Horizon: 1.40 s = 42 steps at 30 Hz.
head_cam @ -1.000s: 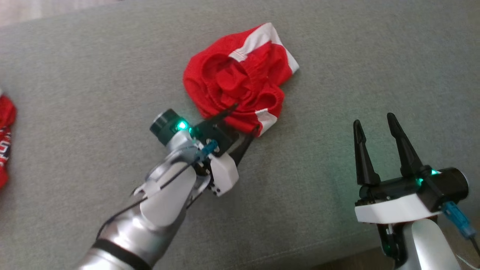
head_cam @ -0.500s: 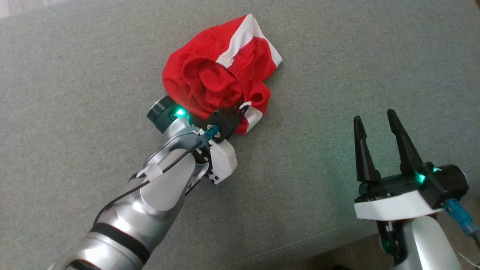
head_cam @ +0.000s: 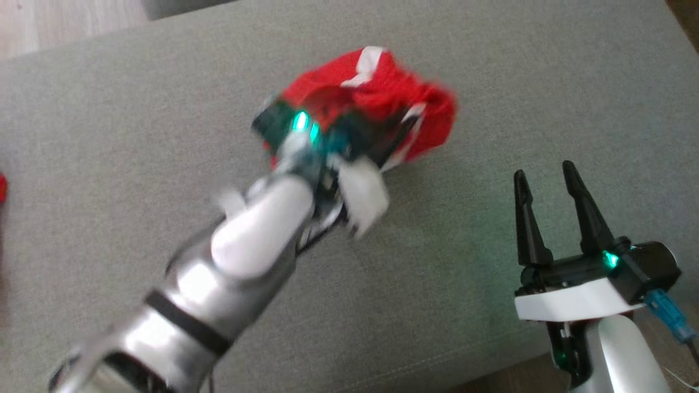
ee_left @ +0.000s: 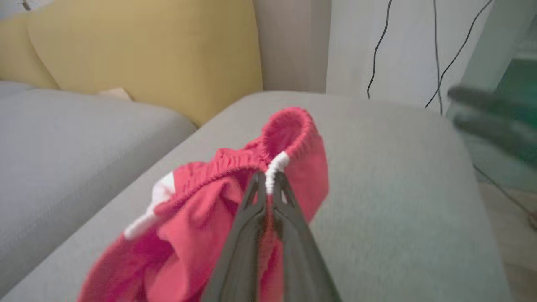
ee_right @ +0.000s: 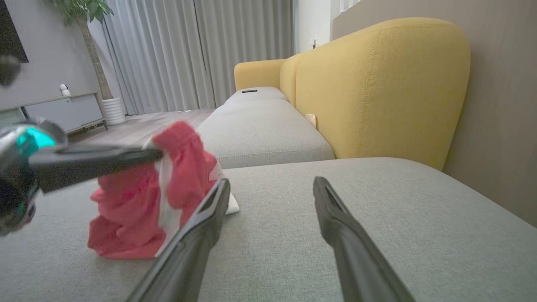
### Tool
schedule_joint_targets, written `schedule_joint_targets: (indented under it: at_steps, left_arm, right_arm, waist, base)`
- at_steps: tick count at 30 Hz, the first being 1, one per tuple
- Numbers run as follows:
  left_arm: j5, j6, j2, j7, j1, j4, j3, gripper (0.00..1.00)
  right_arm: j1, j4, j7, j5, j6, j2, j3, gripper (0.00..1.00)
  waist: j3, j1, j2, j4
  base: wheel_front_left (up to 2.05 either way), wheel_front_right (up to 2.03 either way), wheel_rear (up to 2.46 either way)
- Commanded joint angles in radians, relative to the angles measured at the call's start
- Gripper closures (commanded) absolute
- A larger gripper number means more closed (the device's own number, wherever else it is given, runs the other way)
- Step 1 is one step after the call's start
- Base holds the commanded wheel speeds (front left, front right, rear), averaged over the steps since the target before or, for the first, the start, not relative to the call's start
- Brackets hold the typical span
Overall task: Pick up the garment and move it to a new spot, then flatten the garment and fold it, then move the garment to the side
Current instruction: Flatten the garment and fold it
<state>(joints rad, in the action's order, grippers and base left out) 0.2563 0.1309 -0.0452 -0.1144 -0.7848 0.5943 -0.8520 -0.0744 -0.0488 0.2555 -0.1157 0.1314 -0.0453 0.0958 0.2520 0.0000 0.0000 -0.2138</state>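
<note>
- Item: crumpled red fabric garment [ee_left: 197, 218] with white trim and a gathered elastic waistband [ee_left: 289, 126]. It is over the middle of the grey woven sofa cushion [head_cam: 109, 136], towards its far side. The top of the bundle is raised. In the right wrist view the lowest folds appear to touch the cushion.
- Left gripper [ee_left: 267, 176]: the two long dark fingers are pressed together, with a white-stitched part of the waistband nipped between the tips. The arm is blurred in the head view.
- Right gripper [head_cam: 543, 169]: the fingers are spread wide with nothing between them. It is near the cushion's front edge, well apart from the garment.
- Governing relation: the garment hangs below and back from the left jaws, so its weight falls straight down from the one pinch point. It is bunched, so no long axis can be read. The left arm is the nearer one. From the right gripper the bundle lies ahead and to the left.
- Step, as judged: pick-up and carry to a new spot. Flattening and folding are not yet begun.
- Hazard, as judged: the hold is a narrow one on elastic, and dragging folds could pull it loose.
</note>
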Motion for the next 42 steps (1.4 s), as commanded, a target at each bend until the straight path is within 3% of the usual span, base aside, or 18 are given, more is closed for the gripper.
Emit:
schedule_joint_targets:
  at_steps: [1,8,11,14,21,26,27,28,29,31,34,42]
  left_arm:
    - [0.076,-0.001,-0.005,0.029,-0.133,-0.084,0.019,1.00]
    - [0.358,0.000,-0.022,0.116,-0.303,-0.196,0.131,1.00]
    - [0.462,0.000,-0.065,0.147,-0.243,-0.199,0.189,1.00]
    - [0.557,-0.004,-0.095,0.148,-0.069,-0.178,0.222,1.00]
    - [0.598,-0.008,-0.094,0.045,0.260,-0.062,0.181,1.00]
    - [0.484,-0.008,-0.071,-0.090,0.302,0.027,0.095,1.00]
    - [0.467,-0.008,-0.063,-0.106,0.303,0.034,0.085,0.91]
    - [0.446,-0.014,-0.058,-0.119,0.302,0.040,0.076,0.21]
    - [0.422,-0.024,-0.054,-0.128,0.300,0.044,0.067,0.00]
    - [0.344,-0.072,-0.049,-0.142,0.300,0.047,0.040,0.00]
    - [0.292,-0.108,-0.046,-0.146,0.304,0.037,0.029,0.00]
    - [0.239,-0.123,-0.051,-0.147,0.307,-0.003,0.045,0.00]
  right_arm:
    - [-0.020,0.025,0.006,-0.008,-0.001,-0.005,0.031,0.00]
    - [-0.018,0.026,0.006,-0.010,-0.001,-0.005,0.030,0.00]
    - [-0.014,0.027,0.006,-0.011,-0.001,-0.005,0.028,0.00]
    - [-0.005,0.029,0.006,-0.015,-0.001,-0.005,0.022,0.00]
    - [0.001,0.028,0.006,0.000,-0.001,-0.005,0.014,0.00]
    - [-0.004,0.026,0.006,0.025,-0.001,-0.005,0.005,0.00]
    - [-0.004,0.025,0.006,0.029,-0.001,-0.005,0.004,0.00]
    - [-0.004,0.023,0.006,0.032,-0.001,-0.005,0.006,0.00]
    - [-0.004,0.021,0.006,0.033,-0.001,-0.005,0.007,0.00]
    - [-0.004,0.019,0.006,0.033,-0.001,-0.005,0.012,0.00]
    - [-0.003,0.017,0.006,0.033,-0.001,-0.005,0.017,0.00]
    - [0.006,0.014,0.006,0.038,-0.001,-0.005,0.018,0.00]
  waist:
    - [-0.017,0.0000,0.0000,0.003]
    - [-0.045,0.0000,0.0000,0.012]
    - [-0.054,0.0000,0.0000,0.020]
    - [-0.058,0.0000,0.0000,0.036]
    - [-0.031,0.0000,0.0000,0.097]
    - [-0.020,0.0000,0.0000,0.156]
    - [-0.021,0.0000,0.0000,0.167]
    - [-0.023,0.0000,0.0000,0.174]
    - [-0.025,0.0000,0.0000,0.182]
    - [-0.032,0.0000,0.0000,0.196]
    - [-0.036,0.0000,0.0000,0.200]
    - [-0.037,0.0000,0.0000,0.193]
  base:
    - [0.00,0.00,0.00]
    - [0.00,0.00,0.00]
    - [0.00,0.00,0.00]
    - [0.00,0.00,0.00]
    - [0.00,0.00,0.00]
    - [0.00,0.00,0.00]
    - [0.00,0.00,0.00]
    - [0.00,0.00,0.00]
    - [0.00,0.00,0.00]
    - [0.00,0.00,0.00]
    - [0.00,0.00,0.00]
    - [0.00,0.00,0.00]
